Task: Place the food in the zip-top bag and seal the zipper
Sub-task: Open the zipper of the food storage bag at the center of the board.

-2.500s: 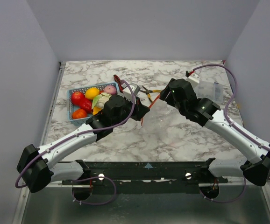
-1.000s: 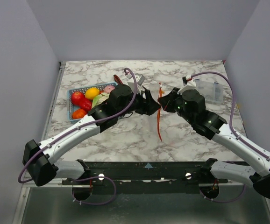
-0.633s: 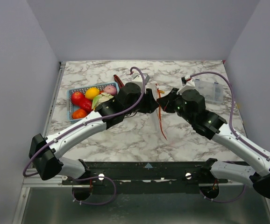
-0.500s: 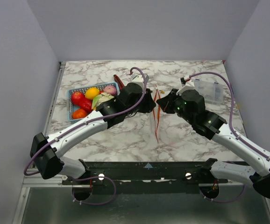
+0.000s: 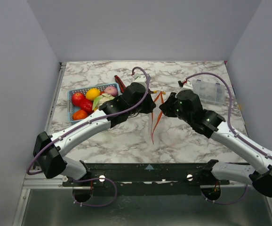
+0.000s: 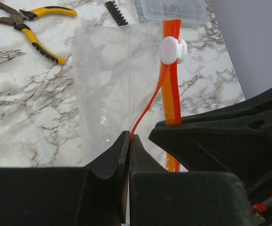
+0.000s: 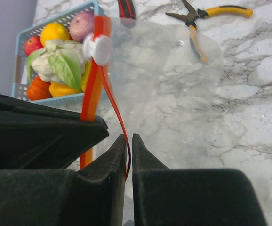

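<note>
Closed left fingers (image 6: 116, 157) pinching zipper (image 6: 173, 94), right fingers (image 7: 115, 162) slightly open around it, zip-top bag (image 6: 108, 80) between

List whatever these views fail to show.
- Left wrist view: zipper near end, behind the jaws; box, cut by the top edge.
- Right wrist view: knife, cut by the top edge.
- Top view: food in basket, partly under left arm.

Left arm (image 5: 82, 127) and right arm (image 5: 235, 140) angled inward, wrists close together, left jaws pinched shut, right jaws slightly open.
</note>
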Controlling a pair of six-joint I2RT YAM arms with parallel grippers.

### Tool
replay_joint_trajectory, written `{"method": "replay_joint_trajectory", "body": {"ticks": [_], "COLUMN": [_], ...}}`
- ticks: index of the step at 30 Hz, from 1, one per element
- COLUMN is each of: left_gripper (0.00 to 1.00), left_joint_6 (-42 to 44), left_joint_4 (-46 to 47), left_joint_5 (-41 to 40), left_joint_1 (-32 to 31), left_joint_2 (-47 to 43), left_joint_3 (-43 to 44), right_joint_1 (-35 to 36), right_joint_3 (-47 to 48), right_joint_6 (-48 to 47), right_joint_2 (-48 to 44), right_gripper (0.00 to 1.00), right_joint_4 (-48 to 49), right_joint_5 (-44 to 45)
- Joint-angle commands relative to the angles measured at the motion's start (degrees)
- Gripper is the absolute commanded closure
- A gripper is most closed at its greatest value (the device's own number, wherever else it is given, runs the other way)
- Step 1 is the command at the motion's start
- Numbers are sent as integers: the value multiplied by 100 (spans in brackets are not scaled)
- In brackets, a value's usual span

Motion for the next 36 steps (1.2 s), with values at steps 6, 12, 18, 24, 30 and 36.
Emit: {"method": "replay_joint_trajectory", "body": {"ticks": [6, 12, 18, 24, 30, 36], "left_gripper": [100, 100, 100, 100, 99, 65], "left_joint_6": [-591, -559, -8, -26, -478, -462], "left_joint_4": [408, 412, 205, -431, -12, 172], "left_joint_5": [156, 243, 902, 1574, 1960, 2240], "left_joint_1": [24, 103, 741, 1092, 754, 625], "left_joint_2": [-205, -315, -444, -64, 409, 437], "left_joint_3": [-75, -153, -479, -19, 45, -105], "right_joint_1": [67, 77, 71, 73, 76, 70], "right_joint_3": [-199, -110, 163, 425, 396, 119], "right_joint_6": [136, -117, -849, -1579, -1531, -1203], "right_joint_2": [108, 151, -247, -273, -206, 28], "right_gripper": [75, 100, 100, 100, 100, 100], "right_joint_4": [-178, -457, -1099, -1612, -1684, -1555], "right_joint_5": [-202, 98, 1480, 1861, 1519, 1196]}}
